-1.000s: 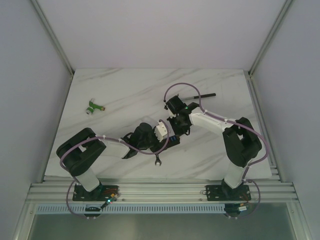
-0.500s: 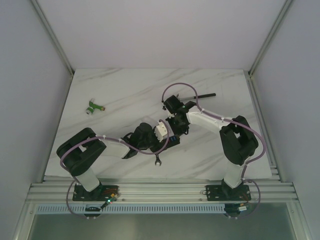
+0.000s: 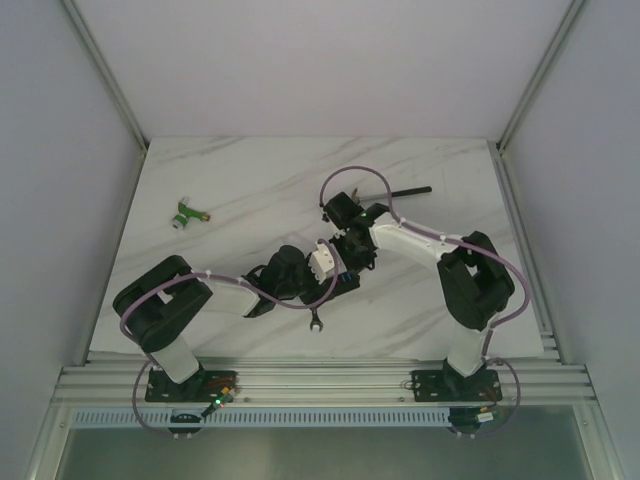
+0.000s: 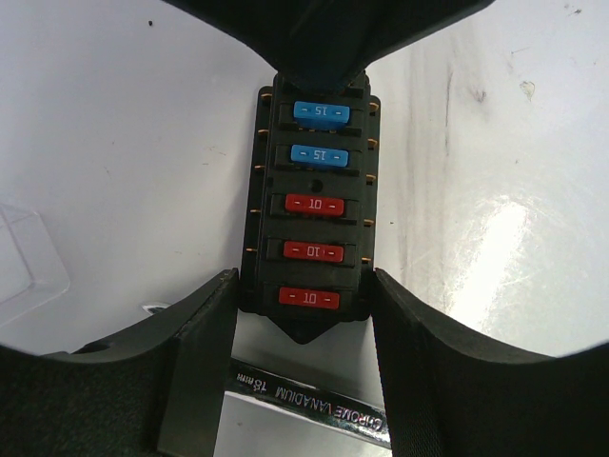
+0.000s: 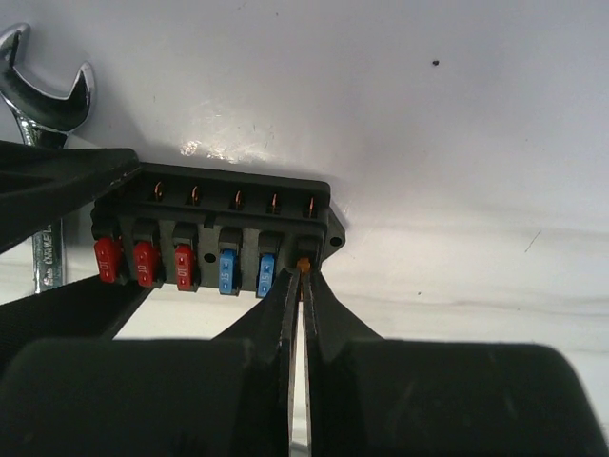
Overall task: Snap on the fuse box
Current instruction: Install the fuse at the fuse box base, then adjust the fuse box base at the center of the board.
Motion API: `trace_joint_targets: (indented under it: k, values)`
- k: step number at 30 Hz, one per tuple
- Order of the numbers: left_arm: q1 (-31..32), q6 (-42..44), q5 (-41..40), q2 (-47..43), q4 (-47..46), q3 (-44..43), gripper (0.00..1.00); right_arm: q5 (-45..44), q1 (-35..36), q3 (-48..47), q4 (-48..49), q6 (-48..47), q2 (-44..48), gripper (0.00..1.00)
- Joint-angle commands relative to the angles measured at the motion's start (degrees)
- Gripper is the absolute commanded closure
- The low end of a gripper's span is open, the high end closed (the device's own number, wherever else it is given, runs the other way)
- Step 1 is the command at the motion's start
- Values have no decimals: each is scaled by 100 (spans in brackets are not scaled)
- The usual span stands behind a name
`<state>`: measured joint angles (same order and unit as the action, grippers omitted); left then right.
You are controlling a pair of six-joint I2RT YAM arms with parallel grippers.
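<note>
The fuse box (image 4: 314, 181) is a small black box lying open-topped on the table, with two blue and three red fuses in a row. My left gripper (image 4: 304, 286) is shut on its near end, one finger pressed on each long side. In the right wrist view the fuse box (image 5: 205, 243) has an end slot beside the blue fuses, where my right gripper (image 5: 304, 276) pinches a tiny orange fuse (image 5: 304, 264). A clear cover (image 4: 24, 262) lies left of the box. From above, both grippers meet at the fuse box (image 3: 346, 281), which is mostly hidden.
A chrome wrench (image 4: 314, 405) lies on the table under my left gripper, its open jaw visible in the right wrist view (image 5: 43, 105). A green-and-white connector (image 3: 187, 213) sits far left. A black-handled tool (image 3: 405, 190) lies at the back, behind the right arm.
The right arm's wrist has shifted slightly left toward the fuse box. The left arm and the box have not moved.
</note>
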<state>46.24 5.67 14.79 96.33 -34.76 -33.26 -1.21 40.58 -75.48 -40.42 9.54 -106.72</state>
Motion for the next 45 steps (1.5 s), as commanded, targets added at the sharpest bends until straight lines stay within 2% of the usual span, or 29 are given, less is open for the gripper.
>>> trace_joint_targets:
  k: [1,3,4,7,13,16,23,30,36,40,45]
  values:
    - [-37,-31,61,-99,202,42,39,53,102,1076,289,-3,-299,100]
    - [-34,-36,4,-225,274,22,35,23,100,1023,315,12,237,100]
    - [-28,-56,-63,-296,291,32,30,34,100,988,376,-2,459,99]
    - [-32,-119,-222,-575,315,69,20,-50,99,854,540,-5,965,88]
    - [-30,-366,-580,-1262,514,128,14,-351,74,956,901,112,1790,71]
    - [-25,-668,-988,-1584,750,120,13,-368,51,1250,1049,222,2265,59]
    - [-219,-1740,-2083,-2027,1512,-93,8,69,49,2370,1326,669,2665,61]
    - [-770,-2653,-2406,-1904,2050,-318,5,627,51,3159,2136,1023,2691,62]
    - [-1195,-3310,-2377,-1667,2341,-507,4,253,-48,2871,2532,853,1925,64]
    - [-1205,-3594,-2473,-1332,2396,-628,4,-137,-228,2500,2797,639,1408,65]
    - [-1207,-3659,-2626,-1007,2522,-884,4,-168,-453,1828,3180,210,824,65]
